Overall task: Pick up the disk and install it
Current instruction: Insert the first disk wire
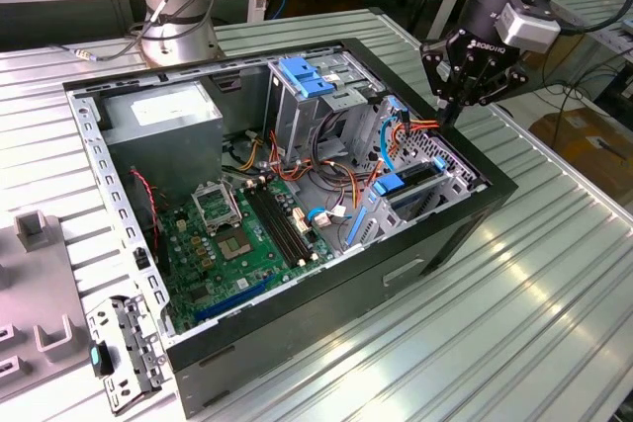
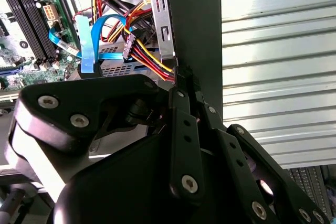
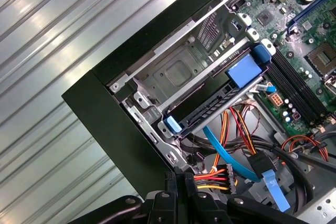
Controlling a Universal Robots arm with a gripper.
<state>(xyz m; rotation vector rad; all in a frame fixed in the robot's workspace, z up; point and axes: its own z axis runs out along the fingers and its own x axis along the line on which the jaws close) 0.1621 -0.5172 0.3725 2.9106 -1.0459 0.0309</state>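
One disk (image 1: 407,188) already sits in its bay, right of centre.
Claw (image 1: 447,114) closed on the cables (image 1: 415,128).

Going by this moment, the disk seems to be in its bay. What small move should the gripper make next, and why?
Probably a short lift straight up, away from the case. The disk lies in the drive cage with its blue handle facing outward, apart from the gripper, which is shut with its tips gripping the coloured power wires; moving sideways might snag them.
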